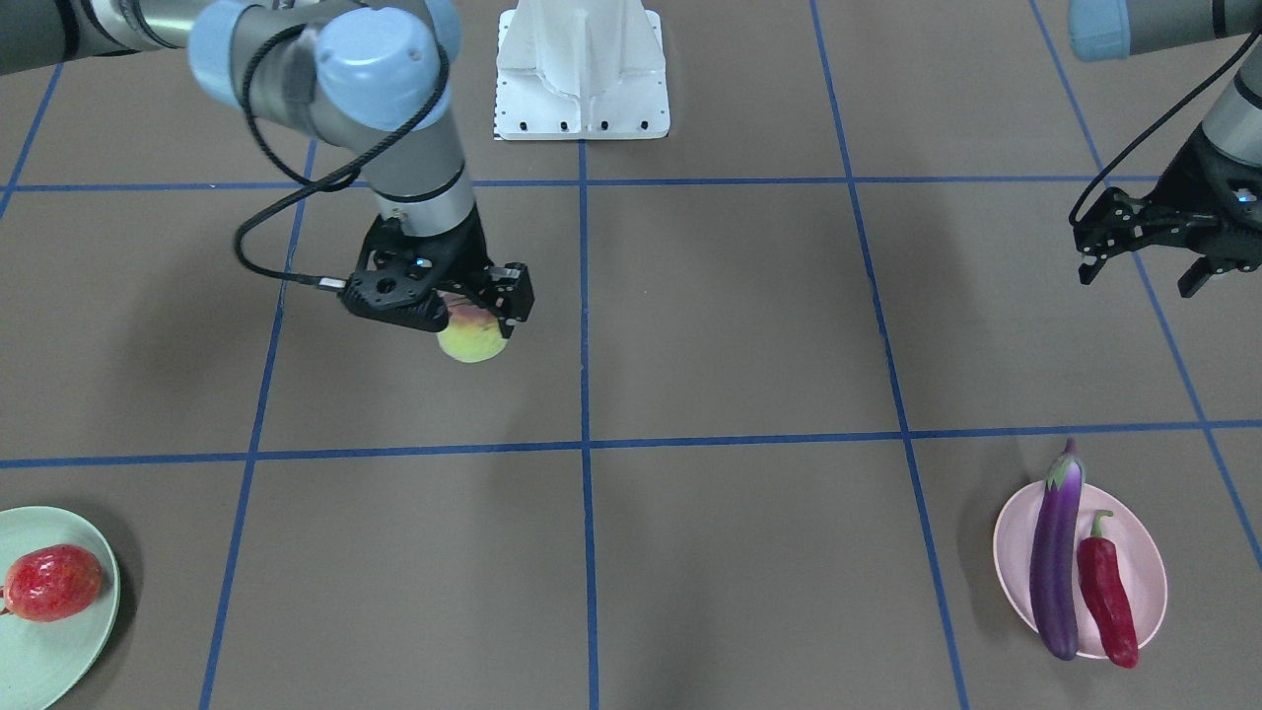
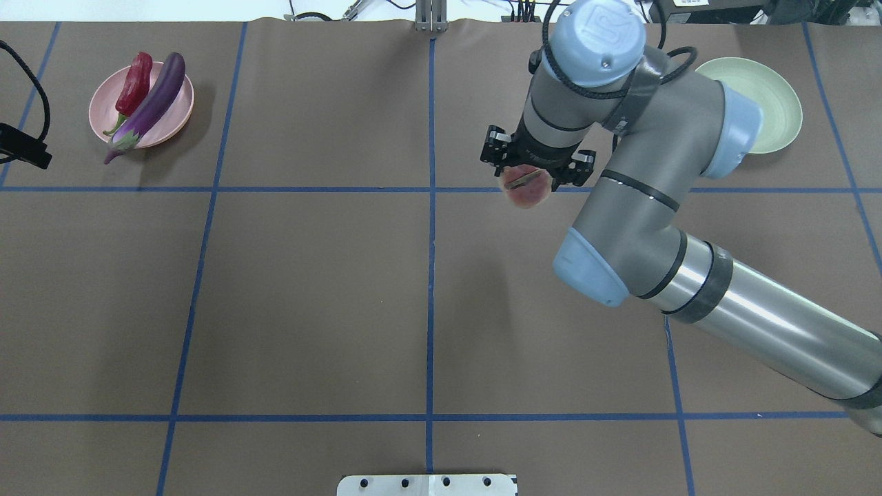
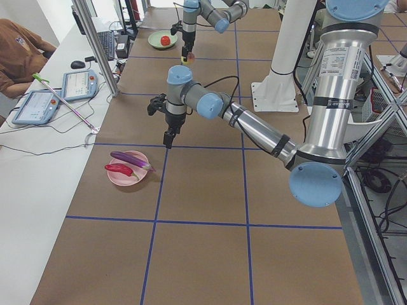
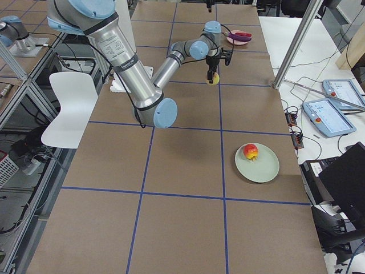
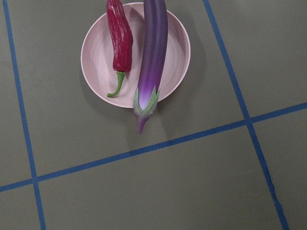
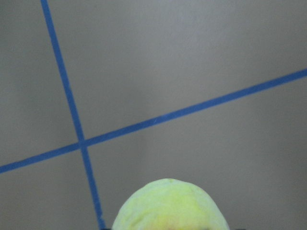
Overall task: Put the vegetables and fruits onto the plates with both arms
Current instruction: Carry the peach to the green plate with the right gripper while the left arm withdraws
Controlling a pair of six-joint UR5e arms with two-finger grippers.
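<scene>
My right gripper is shut on the yellow-green peach and holds it above the table's middle; the peach also shows in the overhead view and the right wrist view. My left gripper is open and empty, held above the table and back from the pink plate. The purple eggplant and red chili pepper lie side by side on that plate, as the left wrist view shows. The pomegranate sits on the green plate.
The white pedestal base stands at the robot's edge of the table. Blue tape lines divide the brown tabletop into squares. In the overhead view my right arm hides part of the green plate and the pomegranate.
</scene>
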